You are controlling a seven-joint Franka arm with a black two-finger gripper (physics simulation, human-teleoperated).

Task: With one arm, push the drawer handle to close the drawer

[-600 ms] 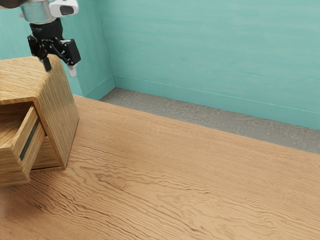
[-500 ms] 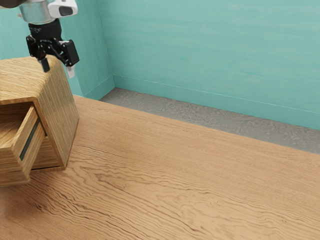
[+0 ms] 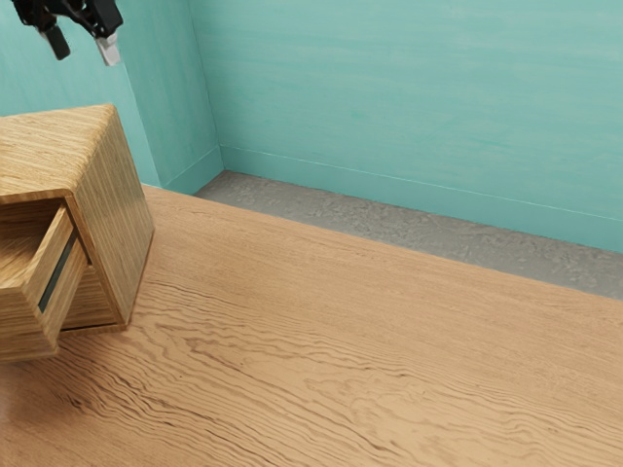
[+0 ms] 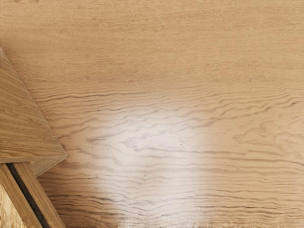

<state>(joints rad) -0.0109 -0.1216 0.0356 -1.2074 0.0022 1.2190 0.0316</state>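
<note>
Exterior view shows the fingers [image 3: 109,50] wide apart, clear of the open drawer [image 3: 29,326].

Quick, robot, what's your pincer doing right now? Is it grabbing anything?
Pincer: open, holding nothing, up in the air clear of the drawer.

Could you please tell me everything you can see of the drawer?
The drawer stands open, sticking out of the front of the cabinet below its top. It looks made of light brown wood with streaky grain, and a dark strip runs lengthwise along its outer side wall. Its inside is partly visible; the exterior view's left edge cuts it off. It appears level, still seated in the cabinet. The gripper is well clear, not touching it.
</note>
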